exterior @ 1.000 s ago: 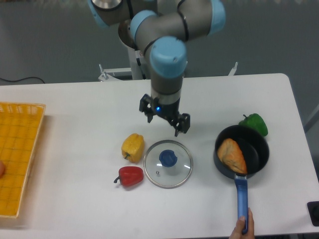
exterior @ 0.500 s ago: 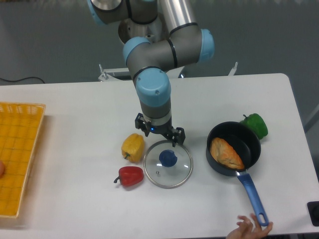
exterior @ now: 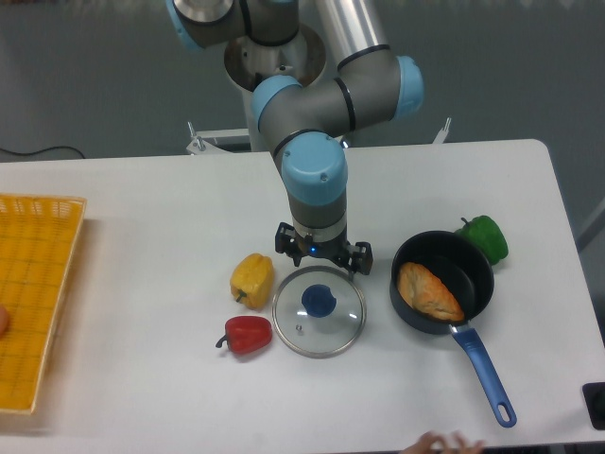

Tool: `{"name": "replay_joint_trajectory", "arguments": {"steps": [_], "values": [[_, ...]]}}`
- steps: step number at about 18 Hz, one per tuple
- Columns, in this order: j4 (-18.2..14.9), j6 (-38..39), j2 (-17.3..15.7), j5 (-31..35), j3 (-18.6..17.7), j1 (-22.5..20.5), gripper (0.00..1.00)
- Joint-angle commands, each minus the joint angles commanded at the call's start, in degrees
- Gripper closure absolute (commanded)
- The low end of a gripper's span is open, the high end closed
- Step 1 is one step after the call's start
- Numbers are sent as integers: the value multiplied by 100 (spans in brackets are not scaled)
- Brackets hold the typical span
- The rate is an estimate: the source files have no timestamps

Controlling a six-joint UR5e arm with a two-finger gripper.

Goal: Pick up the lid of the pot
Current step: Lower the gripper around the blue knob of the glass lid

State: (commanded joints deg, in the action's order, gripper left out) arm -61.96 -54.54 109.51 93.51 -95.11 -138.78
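Camera: we look across at one arm (exterior: 312, 161), reaching in over the far edge of the table (exterior: 142, 378), so no contest over which is nearer.
Gripper: the gripper (exterior: 328, 256) hangs with its two fingers parted, a gap between them and nothing held.
Pot lid: one, clear glass, the pot lid (exterior: 326, 338) lies flat towards the near edge, about midway between the side edges.
Blue knob: one, and here's the target, the blue knob (exterior: 319, 301), standing mid-lid. From the fingers it lies towards the near edge, a touch to the basket's side. It looks round, no long axis to chase; the fingers spread from side to side, which should suit it.
Next move: I'd call a short shift towards the near edge, then down astride the knob; stop short and the tips could meet bare glass.
Vegetables: three on the table: the yellow one (exterior: 252, 281) and the red one (exterior: 248, 335) close by the lid, the green one (exterior: 485, 238) beyond the pan.
Pan: one, the black pan (exterior: 468, 274), blue handle (exterior: 486, 374) out to the near edge, one brown piece (exterior: 430, 291) inside.
Basket: one, the orange basket (exterior: 38, 284) at the opposite side edge.
Hand: one, blurred, a person's hand (exterior: 452, 443) at the near edge.
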Motion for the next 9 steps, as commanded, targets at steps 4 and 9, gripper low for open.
{"name": "replay_joint_trajectory", "arguments": {"steps": [4,9], "values": [[-9,-1346,27,79,62,0,0],[9,-1639,246,62,1,123,0]]}}
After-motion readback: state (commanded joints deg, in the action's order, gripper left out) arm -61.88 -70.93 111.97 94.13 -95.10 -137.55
